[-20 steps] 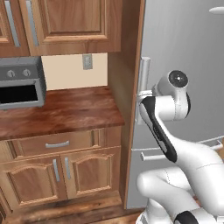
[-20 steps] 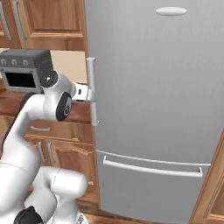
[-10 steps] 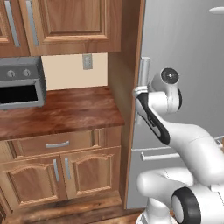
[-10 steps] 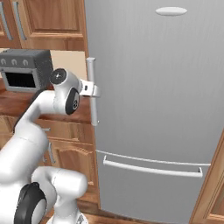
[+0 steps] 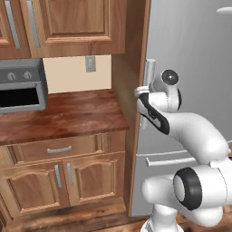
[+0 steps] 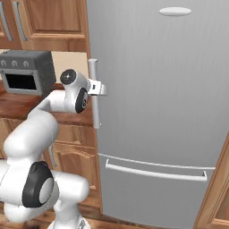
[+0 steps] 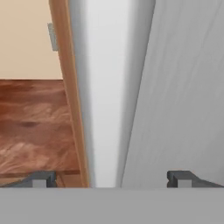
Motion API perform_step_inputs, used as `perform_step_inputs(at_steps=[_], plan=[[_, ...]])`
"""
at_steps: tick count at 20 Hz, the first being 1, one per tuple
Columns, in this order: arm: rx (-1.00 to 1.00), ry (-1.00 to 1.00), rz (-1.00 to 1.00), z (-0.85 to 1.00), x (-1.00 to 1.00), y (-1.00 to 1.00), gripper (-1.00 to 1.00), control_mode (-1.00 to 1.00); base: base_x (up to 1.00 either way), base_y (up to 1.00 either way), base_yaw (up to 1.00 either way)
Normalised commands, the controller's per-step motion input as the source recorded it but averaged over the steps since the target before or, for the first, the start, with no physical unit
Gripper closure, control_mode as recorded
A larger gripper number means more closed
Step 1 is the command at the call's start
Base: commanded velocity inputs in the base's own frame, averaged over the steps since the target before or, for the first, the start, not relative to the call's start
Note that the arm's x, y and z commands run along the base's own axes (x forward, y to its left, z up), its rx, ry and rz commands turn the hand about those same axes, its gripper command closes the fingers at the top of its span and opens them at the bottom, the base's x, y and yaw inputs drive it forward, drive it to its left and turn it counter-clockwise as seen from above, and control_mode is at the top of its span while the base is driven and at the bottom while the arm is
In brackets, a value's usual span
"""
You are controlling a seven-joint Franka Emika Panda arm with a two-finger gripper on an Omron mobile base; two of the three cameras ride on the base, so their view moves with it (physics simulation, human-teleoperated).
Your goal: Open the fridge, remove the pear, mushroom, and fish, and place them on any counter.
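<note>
We see the fridge (image 6: 170, 112), a tall light-grey appliance, with its door shut. Its upright silver handle (image 6: 93, 94) runs down the door's left edge (seen close up in the hand view (image 7: 107, 92)). A horizontal bar handle (image 6: 154, 172) crosses the lower drawer. Left of it lies the glossy reddish-brown worktop (image 5: 68, 115), above wooden cabinets.

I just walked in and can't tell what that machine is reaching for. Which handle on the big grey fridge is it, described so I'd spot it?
Find the tall grey fridge right of the wooden cabinets. Its upright handle runs along the door's left edge, with the open hand around it. Unlike the horizontal drawer bar lower down, it stands vertical.
</note>
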Motion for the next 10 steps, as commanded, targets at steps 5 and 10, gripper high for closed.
perform_step_inputs(at_steps=[5,10], plan=[[0.0,-0.01,0.0,-0.21,0.57,0.0,-1.0,-1.0,0.0,0.0,0.0],[0.0,-0.04,0.0,-0.18,0.62,0.0,-1.0,-1.0,0.0,0.0,0.0]])
